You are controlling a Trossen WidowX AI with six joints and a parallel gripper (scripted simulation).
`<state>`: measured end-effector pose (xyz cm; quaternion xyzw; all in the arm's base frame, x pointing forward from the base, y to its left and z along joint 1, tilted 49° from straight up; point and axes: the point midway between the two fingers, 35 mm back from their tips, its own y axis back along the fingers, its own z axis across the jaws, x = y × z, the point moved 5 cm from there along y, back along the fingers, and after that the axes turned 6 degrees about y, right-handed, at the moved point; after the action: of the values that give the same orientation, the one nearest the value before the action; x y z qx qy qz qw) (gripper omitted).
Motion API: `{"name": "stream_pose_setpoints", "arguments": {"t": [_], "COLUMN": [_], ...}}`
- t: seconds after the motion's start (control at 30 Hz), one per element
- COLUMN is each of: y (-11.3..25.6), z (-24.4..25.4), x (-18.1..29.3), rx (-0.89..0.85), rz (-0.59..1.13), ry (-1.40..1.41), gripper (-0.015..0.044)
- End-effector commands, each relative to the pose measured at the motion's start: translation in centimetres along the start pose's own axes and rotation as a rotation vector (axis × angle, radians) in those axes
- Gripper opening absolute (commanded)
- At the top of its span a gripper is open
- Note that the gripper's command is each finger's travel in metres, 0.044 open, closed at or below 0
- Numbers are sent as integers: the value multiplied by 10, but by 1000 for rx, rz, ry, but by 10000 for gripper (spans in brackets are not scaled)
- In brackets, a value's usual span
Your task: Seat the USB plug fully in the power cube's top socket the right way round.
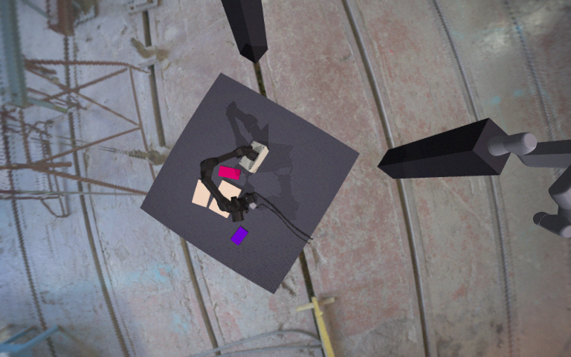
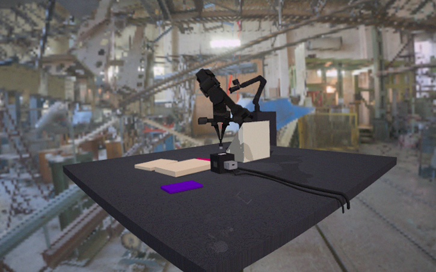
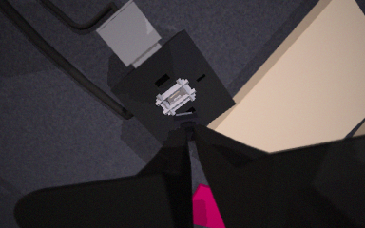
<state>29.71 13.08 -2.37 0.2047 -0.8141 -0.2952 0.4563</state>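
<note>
My gripper [image 2: 220, 142] [image 3: 189, 133] points down and is shut on the small USB plug [image 2: 221, 147] [image 3: 185, 115]. The plug's silver end hangs free above the black power cube [image 2: 218, 163] [image 3: 211, 95], out of the socket. The pale-rimmed socket [image 2: 222, 154] [image 3: 176, 97] shows on the cube's top. In the wrist view the plug lies just below the socket, and its thin silver edge runs nearly level while the socket's long side slants. Which way round the plug faces is too small to tell.
A grey block [image 2: 230, 165] [image 3: 128, 33] is on the cube's side, with black cables [image 2: 288, 181] [image 3: 62, 62] trailing off the table edge. Around stand pale slabs [image 1: 201, 193] [image 2: 182, 167], a magenta block [image 1: 229, 172] [image 3: 206, 209], a purple block [image 1: 239, 235] [image 2: 181, 186] and a tall cream block [image 2: 256, 140].
</note>
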Motion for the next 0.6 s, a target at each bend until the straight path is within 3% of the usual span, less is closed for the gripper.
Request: {"name": "stream_pose_setpoints", "arguments": {"t": [0.0,0.57], "y": [-1,-1], "z": [0,0], "x": [0,0], "rx": [-1,-1], "rz": [1,0], "ry": [98,539], "gripper": [0,0]}}
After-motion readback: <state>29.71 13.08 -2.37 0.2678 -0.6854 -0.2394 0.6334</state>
